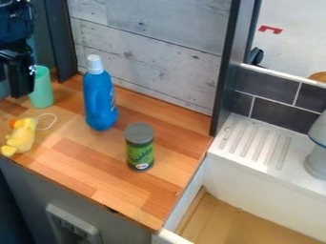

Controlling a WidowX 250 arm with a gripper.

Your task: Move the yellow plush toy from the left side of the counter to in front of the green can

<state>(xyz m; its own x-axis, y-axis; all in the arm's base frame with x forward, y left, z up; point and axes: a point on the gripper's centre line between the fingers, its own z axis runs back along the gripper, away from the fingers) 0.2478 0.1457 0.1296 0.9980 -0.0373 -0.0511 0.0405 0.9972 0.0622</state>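
Claw (20,86) hangs at upper left, can't tell if it's clenched or released; the upright green cup (42,88) is right beside it, to its right in view; yellow plush toy (22,136) lies below, long axis slanting toward the counter (83,155) edge.

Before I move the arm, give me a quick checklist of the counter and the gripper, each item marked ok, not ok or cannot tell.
1. Blue bottle upright, white cap on: ok.
2. Green can with the grey lid upright and apart from the bottle: ok.
3. Yellow toy well back from the counter's front edge: not ok, it lies close to it.
4. Gap between the gripper and the teal cup: cannot tell, they overlap from this angle.
5. Gripper empty: cannot tell, it is too dark at the upper left.
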